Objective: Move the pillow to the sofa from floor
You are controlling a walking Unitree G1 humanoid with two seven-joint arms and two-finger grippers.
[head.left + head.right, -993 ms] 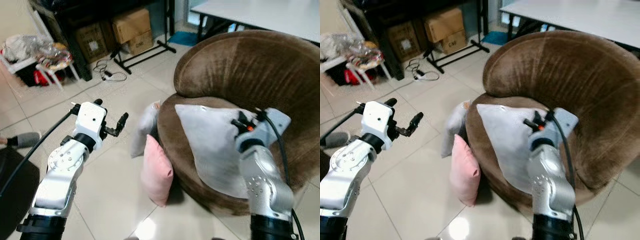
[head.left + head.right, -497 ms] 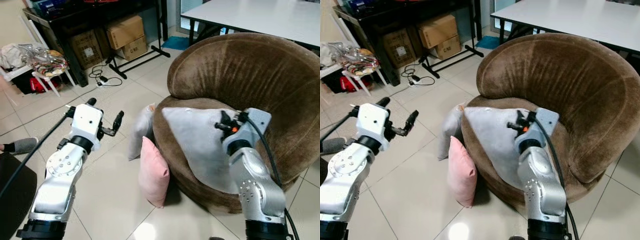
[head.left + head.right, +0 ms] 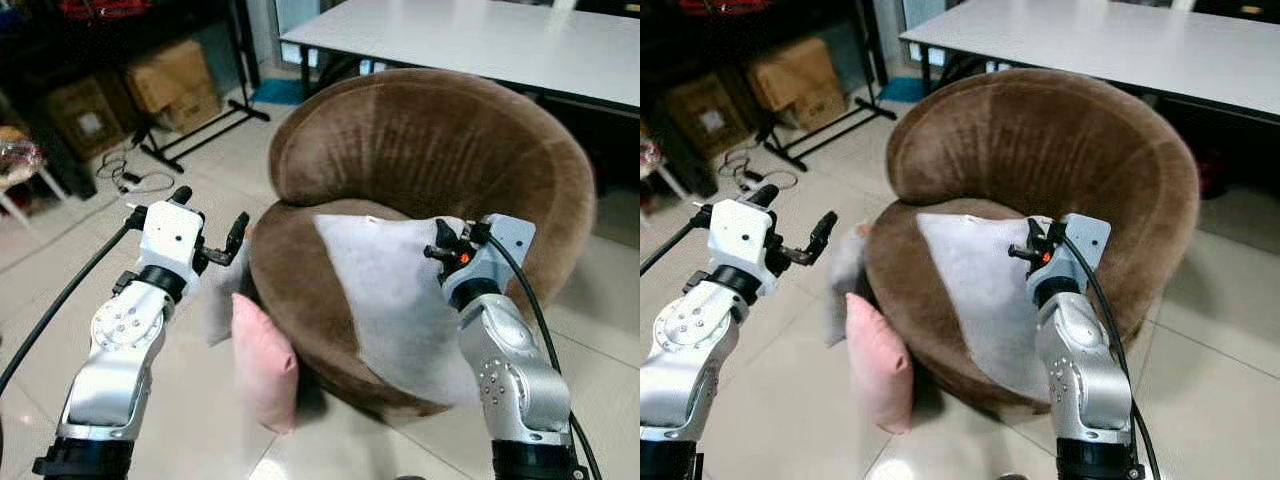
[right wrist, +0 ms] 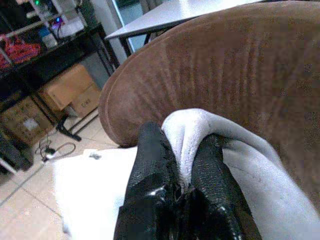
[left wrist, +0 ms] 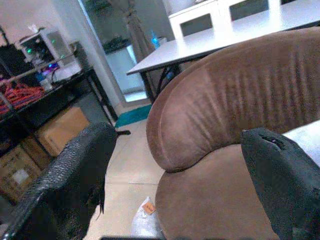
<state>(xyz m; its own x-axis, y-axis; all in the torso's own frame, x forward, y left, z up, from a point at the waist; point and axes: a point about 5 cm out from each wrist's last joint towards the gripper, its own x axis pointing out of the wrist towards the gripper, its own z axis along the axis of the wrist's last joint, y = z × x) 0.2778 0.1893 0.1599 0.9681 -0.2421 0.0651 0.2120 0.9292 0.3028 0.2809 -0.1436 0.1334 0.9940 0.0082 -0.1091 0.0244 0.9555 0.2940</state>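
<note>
The camera and both grippers moved; right gripper (image 4: pixel 181 172) still pinches grey pillow (image 3: pixel 390 285).

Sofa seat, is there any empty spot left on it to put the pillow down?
Yes. The sofa seat is bare brown on the robot's left side, between the backrest and the grey pillow pinched by the right gripper. It's crowded on the floor by the sofa's left edge, where the pink pillow leans.
</note>
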